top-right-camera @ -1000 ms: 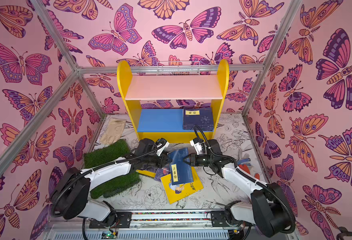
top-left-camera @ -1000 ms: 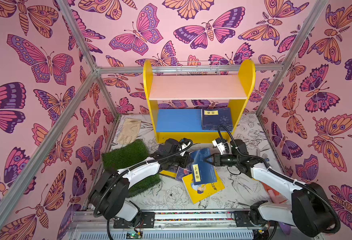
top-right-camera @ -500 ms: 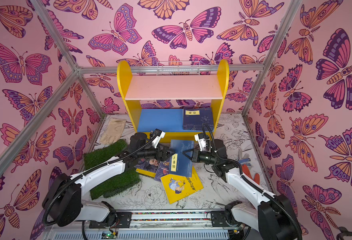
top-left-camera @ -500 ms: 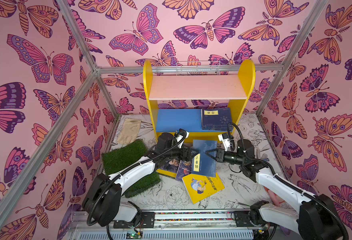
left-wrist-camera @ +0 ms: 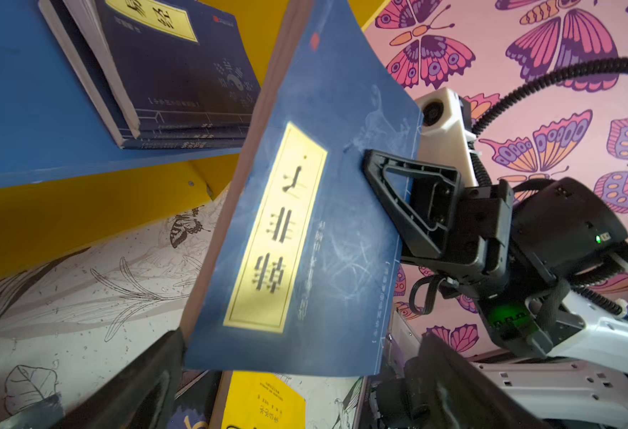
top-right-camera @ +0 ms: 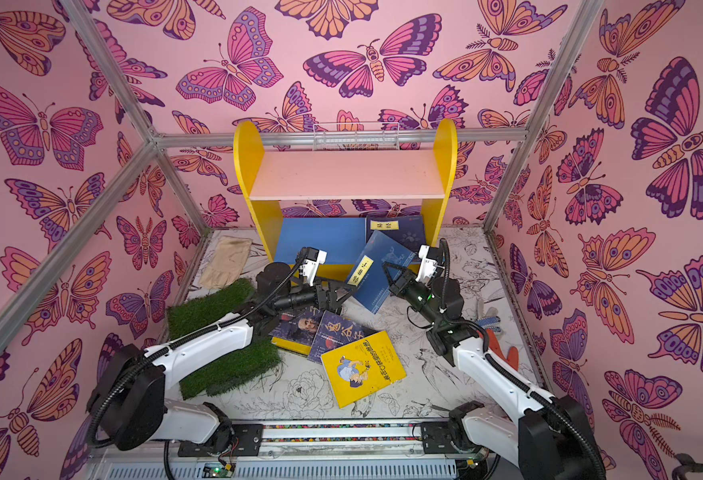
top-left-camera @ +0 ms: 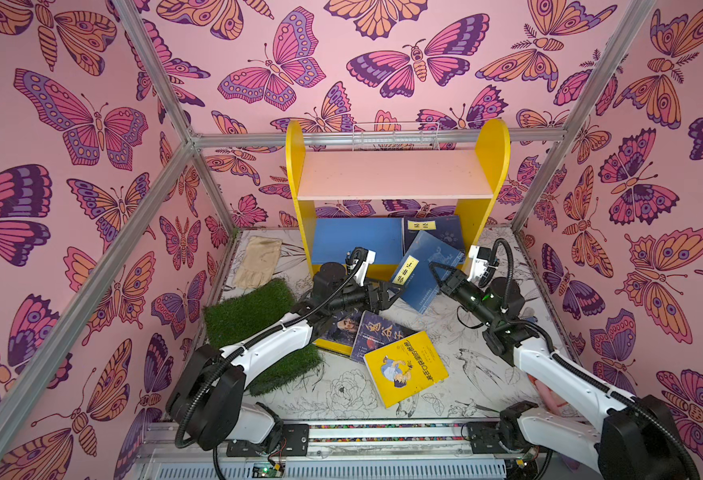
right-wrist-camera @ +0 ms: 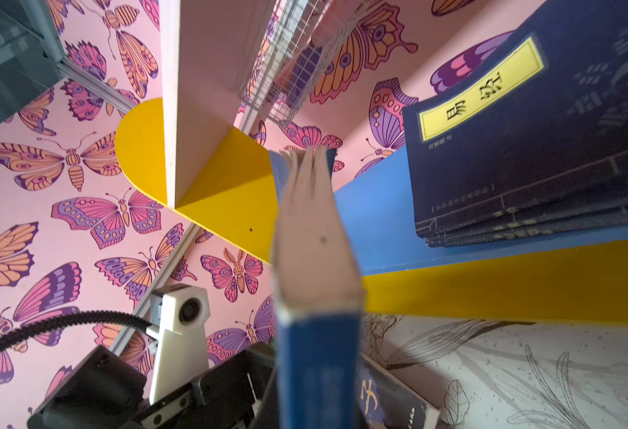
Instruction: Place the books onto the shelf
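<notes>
Mid-carry at frame centre: book [top-left-camera: 422, 282] pinched in right claw [top-left-camera: 437, 268] (left claw [top-left-camera: 387, 297] wide open, empty), next likely needing levelling and sliding onto lower board [top-left-camera: 354, 245] of shelf [top-left-camera: 299, 187].

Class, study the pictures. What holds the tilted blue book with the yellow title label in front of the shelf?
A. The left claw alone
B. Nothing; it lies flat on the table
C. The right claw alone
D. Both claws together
C: the right claw is shut on the edge of the blue book, while the left claw stands open, its jaws spread wide at the book's lower corner.
</notes>
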Motion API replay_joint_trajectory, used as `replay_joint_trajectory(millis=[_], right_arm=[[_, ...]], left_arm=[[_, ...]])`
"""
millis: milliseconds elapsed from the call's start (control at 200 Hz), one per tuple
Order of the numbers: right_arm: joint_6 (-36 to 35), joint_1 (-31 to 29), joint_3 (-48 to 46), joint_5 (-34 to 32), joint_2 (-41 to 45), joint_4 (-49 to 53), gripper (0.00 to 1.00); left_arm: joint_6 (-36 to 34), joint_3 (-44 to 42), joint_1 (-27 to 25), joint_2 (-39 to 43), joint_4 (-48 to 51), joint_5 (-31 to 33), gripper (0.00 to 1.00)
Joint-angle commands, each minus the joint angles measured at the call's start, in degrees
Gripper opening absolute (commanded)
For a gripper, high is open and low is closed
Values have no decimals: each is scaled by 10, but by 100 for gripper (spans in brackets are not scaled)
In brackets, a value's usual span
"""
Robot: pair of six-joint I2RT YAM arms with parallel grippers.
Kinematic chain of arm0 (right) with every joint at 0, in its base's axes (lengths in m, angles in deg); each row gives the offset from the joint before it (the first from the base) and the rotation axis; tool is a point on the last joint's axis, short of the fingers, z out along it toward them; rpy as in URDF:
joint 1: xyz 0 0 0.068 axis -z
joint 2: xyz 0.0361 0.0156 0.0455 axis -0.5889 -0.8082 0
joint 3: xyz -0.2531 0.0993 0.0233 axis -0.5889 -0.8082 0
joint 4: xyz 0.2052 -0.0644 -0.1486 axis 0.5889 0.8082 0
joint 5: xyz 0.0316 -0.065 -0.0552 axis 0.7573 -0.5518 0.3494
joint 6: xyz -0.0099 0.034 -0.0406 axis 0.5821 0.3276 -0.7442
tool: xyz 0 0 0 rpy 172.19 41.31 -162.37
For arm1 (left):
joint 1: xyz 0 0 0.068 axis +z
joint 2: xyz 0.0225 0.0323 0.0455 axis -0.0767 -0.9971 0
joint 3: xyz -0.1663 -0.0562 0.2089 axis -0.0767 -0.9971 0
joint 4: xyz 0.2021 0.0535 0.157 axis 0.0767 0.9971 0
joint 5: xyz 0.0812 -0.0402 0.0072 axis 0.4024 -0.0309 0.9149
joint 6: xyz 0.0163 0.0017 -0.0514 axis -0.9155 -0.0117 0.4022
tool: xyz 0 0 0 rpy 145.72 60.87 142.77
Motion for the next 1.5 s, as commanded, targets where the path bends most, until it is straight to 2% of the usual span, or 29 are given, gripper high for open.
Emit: replay_joint_trajectory(millis=[0, 215, 401, 491, 601, 651, 732, 842, 942, 1052, 1293, 1493], right_arm=[[20, -1, 38, -33, -1, -81, 0], [27, -10, 33, -37, -11, -106, 0], [25, -19, 14, -41, -12, -99, 0], [26, -19, -9, -54, 1, -83, 0], [24, -19, -38, -61, 23, -52, 0], [13, -19, -45, -60, 38, -22, 2], [-7, -19, -51, -52, 62, 41, 14], [-59, -18, -48, -28, 92, 137, 37], [-88, -15, -48, -6, 114, 180, 44], [-85, -12, -60, -1, 124, 170, 46], [-74, -1, -54, 35, 93, 138, 44], [-72, -1, -35, 67, 71, 116, 29]], left_arm=[[35, 2, -11, -28, -37, -3, 100], [57, 38, -42, -82, -81, -13, 93], [97, 41, -44, -99, -144, 4, 69], [107, 38, -44, -92, -156, 17, 50], [109, 29, -40, -81, -146, 50, 13], [112, 21, -35, -73, -142, 65, 0], [117, 9, -23, -62, -142, 68, 0], [131, 8, 0, -53, -140, 21, 0], [125, 11, 9, -47, -135, -35, 0], [98, 21, 10, -43, -105, -80, 0], [82, 9, 9, -22, -93, -82, 0], [78, 10, 10, -18, -93, -100, 0]])
